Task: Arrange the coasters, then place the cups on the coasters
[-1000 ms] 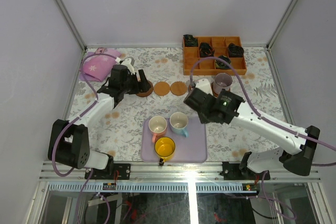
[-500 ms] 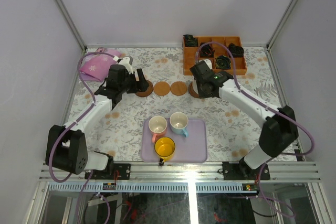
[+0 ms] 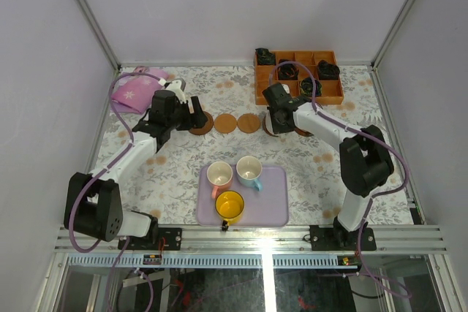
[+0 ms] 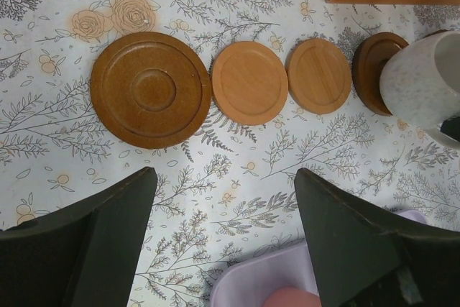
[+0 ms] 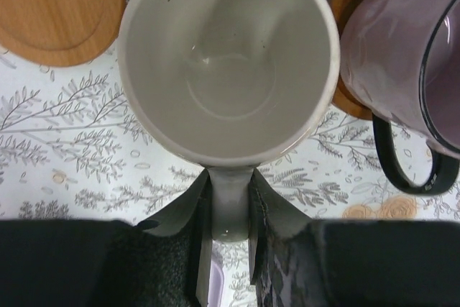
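Cream-white cup (image 5: 228, 62), centre frame, has its handle pinched in the right hand (image 5: 230, 203); left hand (image 4: 224, 213) stands open below 4 coasters (image 4: 249, 82).

Bright, even light, soft shadows; white glare on the rail (image 3: 267, 242) just below the tray (image 3: 276, 206); focus crisp.

Brown coasters (image 4: 249, 82), a cream-white cup (image 5: 228, 62) and a pale purple cup (image 5: 392, 48) show against grey-flowered tablecloth (image 4: 237, 213).

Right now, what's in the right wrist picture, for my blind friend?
The right tool pinches the white cup by its handle, seen from above. A purple cup sits on a dark coaster at right; a bare coaster lies top left.
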You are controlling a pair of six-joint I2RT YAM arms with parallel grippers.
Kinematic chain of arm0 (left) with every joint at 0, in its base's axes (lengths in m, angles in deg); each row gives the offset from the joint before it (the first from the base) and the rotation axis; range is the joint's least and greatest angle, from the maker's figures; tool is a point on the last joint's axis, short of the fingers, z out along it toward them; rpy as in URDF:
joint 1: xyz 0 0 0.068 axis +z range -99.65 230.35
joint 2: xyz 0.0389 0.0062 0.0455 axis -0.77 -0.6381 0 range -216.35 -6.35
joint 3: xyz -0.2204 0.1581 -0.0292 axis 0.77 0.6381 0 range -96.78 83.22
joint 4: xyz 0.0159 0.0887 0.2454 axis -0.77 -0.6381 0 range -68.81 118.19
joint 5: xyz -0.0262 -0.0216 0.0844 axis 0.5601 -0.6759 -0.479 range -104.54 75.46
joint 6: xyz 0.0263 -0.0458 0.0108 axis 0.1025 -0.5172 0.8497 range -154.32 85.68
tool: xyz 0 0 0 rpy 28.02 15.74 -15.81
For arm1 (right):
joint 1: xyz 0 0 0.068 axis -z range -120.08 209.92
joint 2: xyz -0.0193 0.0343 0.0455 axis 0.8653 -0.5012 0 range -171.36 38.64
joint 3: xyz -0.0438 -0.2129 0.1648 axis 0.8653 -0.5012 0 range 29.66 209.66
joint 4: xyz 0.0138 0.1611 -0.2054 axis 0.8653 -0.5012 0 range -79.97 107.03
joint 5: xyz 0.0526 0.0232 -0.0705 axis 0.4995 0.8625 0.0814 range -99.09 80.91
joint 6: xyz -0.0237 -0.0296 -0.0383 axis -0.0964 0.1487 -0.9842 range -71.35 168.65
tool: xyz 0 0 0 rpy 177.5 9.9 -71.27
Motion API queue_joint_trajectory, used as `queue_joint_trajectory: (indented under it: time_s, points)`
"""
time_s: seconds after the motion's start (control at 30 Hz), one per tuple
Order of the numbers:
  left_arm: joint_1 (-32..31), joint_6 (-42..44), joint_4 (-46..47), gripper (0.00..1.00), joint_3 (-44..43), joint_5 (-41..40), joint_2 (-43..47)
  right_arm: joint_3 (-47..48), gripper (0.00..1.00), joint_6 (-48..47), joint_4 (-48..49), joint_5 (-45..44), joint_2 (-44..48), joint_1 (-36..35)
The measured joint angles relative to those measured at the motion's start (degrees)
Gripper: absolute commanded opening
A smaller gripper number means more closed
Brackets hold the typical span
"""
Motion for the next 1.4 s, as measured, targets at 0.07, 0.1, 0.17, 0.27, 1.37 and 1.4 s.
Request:
queue_joint_trajectory:
  time_s: [0.07, 0.1, 0.17, 0.27, 1.37, 1.4]
  points:
    - [0.0, 0.0, 0.0, 0.78, 0.0, 0.0, -0.02, 0.15, 0.0, -0.17, 1.05, 0.28, -1.44, 0.74]
    - [0.0, 0.0, 0.0, 0.78, 0.0, 0.0, -0.02, 0.2, 0.0, -0.26, 1.49, 0.33, -1.88, 0.94]
    - [0.0, 0.0, 0.0, 0.78, 0.0, 0.0, -0.07, 0.5, 0.0, -0.24, 2.95, 0.52, -2.4, 1.42]
    - [0.0, 0.0, 0.02, 0.78, 0.0, 0.0, -0.24, 0.59, 0.0, -0.17, 4.09, 1.27, -2.54, 1.9]
    - [0.0, 0.0, -0.04, 0.78, 0.0, 0.04, -2.05, -6.29, 0.7, 6.95, 8.96, 4.42, -1.09, 2.36]
    - [0.0, 0.0, -0.02, 0.78, 0.0, 0.04, -2.1, -6.36, 0.74, 6.99, 8.63, 4.42, -1.07, 2.36]
